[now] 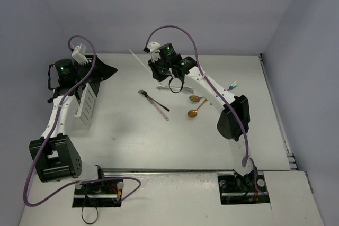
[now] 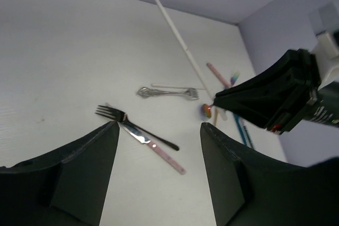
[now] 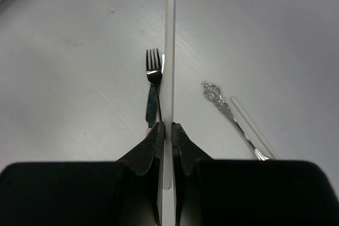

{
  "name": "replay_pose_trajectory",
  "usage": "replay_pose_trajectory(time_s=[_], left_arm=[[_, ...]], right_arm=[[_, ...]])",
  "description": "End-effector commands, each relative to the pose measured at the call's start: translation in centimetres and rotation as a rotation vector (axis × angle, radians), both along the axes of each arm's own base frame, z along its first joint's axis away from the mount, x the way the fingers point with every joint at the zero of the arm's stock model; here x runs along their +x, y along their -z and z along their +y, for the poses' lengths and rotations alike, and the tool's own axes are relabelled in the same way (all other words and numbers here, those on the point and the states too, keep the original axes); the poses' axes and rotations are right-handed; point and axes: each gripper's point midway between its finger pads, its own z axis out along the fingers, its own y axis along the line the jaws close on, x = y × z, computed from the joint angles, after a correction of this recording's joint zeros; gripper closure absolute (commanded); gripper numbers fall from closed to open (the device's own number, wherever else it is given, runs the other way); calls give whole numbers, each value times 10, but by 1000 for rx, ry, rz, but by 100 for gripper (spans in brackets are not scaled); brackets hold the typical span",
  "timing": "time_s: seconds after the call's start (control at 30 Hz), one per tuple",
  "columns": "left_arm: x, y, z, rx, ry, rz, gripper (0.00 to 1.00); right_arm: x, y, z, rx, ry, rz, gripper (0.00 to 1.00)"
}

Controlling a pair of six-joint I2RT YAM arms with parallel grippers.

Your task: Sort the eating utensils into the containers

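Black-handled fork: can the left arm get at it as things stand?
Probably yes: the left gripper is open and empty, nothing stands between it and the fork; a pink-handled knife lies against it.

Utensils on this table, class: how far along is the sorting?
Done: nothing shows; the white caddy hides its contents. In hand: the right tool is shut on a pale stick. Still to sort: black-handled fork, pink-handled knife, ornate silver piece, second stick and gold spoons lie on the table. The left tool is open, empty.

Lab enclosure: blank walls (image 1: 212,9), white table (image 1: 132,136)
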Motion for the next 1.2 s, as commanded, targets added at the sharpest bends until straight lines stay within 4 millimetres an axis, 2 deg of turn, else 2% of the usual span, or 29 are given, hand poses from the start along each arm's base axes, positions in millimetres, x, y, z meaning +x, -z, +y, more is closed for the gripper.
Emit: replay_pose_trajectory(time_s=[0.0, 0.3, 0.53, 0.77, 0.83, 0.97, 1.07, 1.1, 1.13, 1.17], left_arm=[[2, -40, -19, -193, 68, -56, 40], [2, -31, -38, -239, 130, -5, 40], [9, -11, -40, -258, 121, 54, 40], [11, -8, -41, -260, 126, 63, 45], [11, -10, -42, -257, 130, 57, 54], [10, -16, -42, -254, 132, 42, 82], [7, -21, -43, -251, 141, 26, 99], [5, -23, -44, -250, 144, 21, 100], [3, -26, -44, -247, 148, 11, 100], [2, -29, -44, -244, 150, 2, 100]], right_arm=[[-30, -64, 28, 160, -120, -34, 100], [-56, -75, 47, 166, -203, -55, 100], [-76, -86, 60, 167, -250, -84, 100], [-86, -93, 67, 165, -266, -109, 100], [-91, -94, 70, 163, -274, -112, 100], [-93, -85, 72, 140, -277, -111, 100], [-91, -77, 71, 121, -269, -104, 100], [-90, -74, 70, 117, -264, -102, 96], [-88, -71, 69, 110, -256, -99, 82], [-89, -70, 69, 107, -255, -98, 79]])
